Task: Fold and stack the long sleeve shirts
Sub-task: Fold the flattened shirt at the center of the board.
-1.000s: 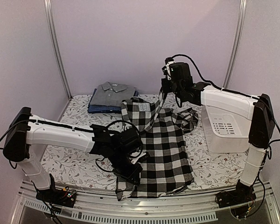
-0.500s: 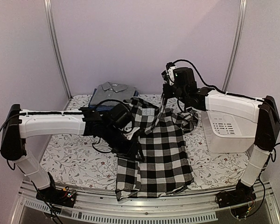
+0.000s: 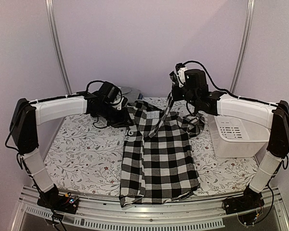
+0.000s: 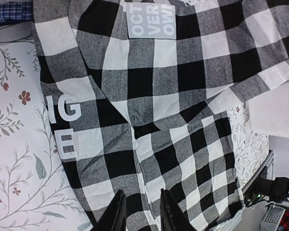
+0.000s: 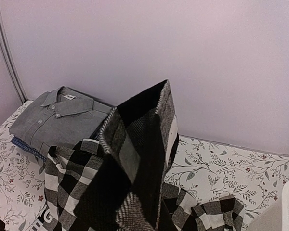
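Hovering over the checked shirt (image 3: 164, 154), our left gripper (image 4: 140, 215) has its fingers apart with nothing between them. It sits near the shirt's far-left corner, at about 11 o'clock on the table (image 3: 77, 154).

The shirt lies down the middle from 12 to 6 o'clock, and its hem droops over the near edge.

Our right gripper (image 3: 175, 94), at about 1 o'clock, holds one sleeve (image 3: 164, 114) raised. Cloth hides the fingers in the wrist view, but they appear clamped on it, since the sleeve hangs from them.

The grey shirt (image 5: 53, 120) lies folded on the blue shirt (image 5: 21, 143) at 11 o'clock, close behind our left arm. The basket (image 3: 236, 139) stands at 3 o'clock.

We see three risks:
- A thin pinch on the sleeve could slip and drop it in a heap.
- The overhanging hem could drag the shirt toward 6 o'clock if we lift too much cloth at once.
- A careless swing of the left arm could knock the finished stack.

A grey patch (image 4: 149, 20) by the collar reads "OCT VER OWN". Large white letters (image 4: 70, 108) on the cloth show "IG" and "E", with the rest folded away. The grey shirt's neck tag is too small to read.
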